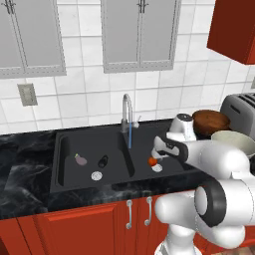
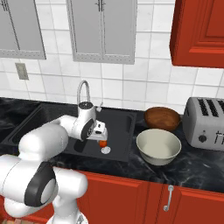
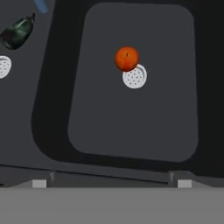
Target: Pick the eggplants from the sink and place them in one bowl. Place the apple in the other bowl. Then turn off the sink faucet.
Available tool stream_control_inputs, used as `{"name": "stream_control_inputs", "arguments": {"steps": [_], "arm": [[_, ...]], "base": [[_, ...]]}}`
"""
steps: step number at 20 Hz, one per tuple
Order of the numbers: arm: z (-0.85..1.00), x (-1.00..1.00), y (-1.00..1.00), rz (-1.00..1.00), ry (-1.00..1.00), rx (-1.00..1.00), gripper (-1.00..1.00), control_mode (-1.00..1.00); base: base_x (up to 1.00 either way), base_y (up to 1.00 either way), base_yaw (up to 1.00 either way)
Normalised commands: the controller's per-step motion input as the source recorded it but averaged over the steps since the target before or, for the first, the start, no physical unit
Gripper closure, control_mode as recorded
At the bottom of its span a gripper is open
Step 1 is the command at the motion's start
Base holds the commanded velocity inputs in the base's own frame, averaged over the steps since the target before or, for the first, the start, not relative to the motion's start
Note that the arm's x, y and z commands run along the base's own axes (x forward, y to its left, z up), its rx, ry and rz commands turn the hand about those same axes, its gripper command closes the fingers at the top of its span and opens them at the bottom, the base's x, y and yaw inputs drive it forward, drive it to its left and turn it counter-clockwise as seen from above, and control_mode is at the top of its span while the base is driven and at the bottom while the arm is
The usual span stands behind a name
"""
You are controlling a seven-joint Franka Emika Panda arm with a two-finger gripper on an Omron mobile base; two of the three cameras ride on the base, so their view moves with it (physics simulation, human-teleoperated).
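Kitchen scene at a black double-basin sink (image 1: 69,144) set into a dark marbled desk (image 1: 25,169) above red cabinet fronts. The white arm reaches over the right basin, and the gripper (image 1: 158,149) hangs above it with its jaws spread wide apart and nothing between them; in the hand view the two finger tips (image 3: 39,183) stand near opposite sides of the frame.

The apple (image 3: 127,58) lies on the floor of the right basin, touching the edge of that basin's round silver drain (image 3: 134,77). In the left base view it sits just below the gripper, apart from it.

Both eggplants lie in the left basin: the pale purple eggplant (image 1: 80,160) with a green stem toward the left, the almost black eggplant (image 1: 102,161) just beside it to the right, and the left drain (image 1: 96,175) near both, toward the front.

The sink faucet (image 1: 127,112) rises behind the divider between the basins; a thin blue stream (image 1: 130,135) falls from its spout.

On the desk to the right of the sink stand the reddish-brown bowl (image 2: 162,117), farther back near the tiled wall, and the pale grey-cream bowl (image 2: 158,145), closer to the front edge. The two bowls sit close together; whether they touch cannot be told. A silver toaster (image 2: 205,123) stands to their right.
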Motion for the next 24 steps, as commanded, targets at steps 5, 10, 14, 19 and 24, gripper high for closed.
{"name": "stream_control_inputs", "arguments": {"steps": [5, 10, 14, 19, 24], "arm": [[-0.26, 0.16, 0.00, 0.01, 0.00, 0.00, -1.00, -1.00], [-0.24, 0.18, 0.00, 0.01, 0.00, 0.00, -1.00, -1.00], [-0.22, 0.18, 0.00, 0.00, 0.00, 0.00, -1.00, -1.00], [-0.20, 0.19, 0.00, 0.01, 0.00, 0.00, -1.00, -1.00], [-0.20, 0.21, 0.00, 0.00, 0.00, 0.00, -1.00, -1.00]], "base": [[0.00, 0.00, 0.00], [0.00, 0.00, 0.00], [0.00, 0.00, 0.00], [0.00, 0.00, 0.00], [0.00, 0.00, 0.00]]}}
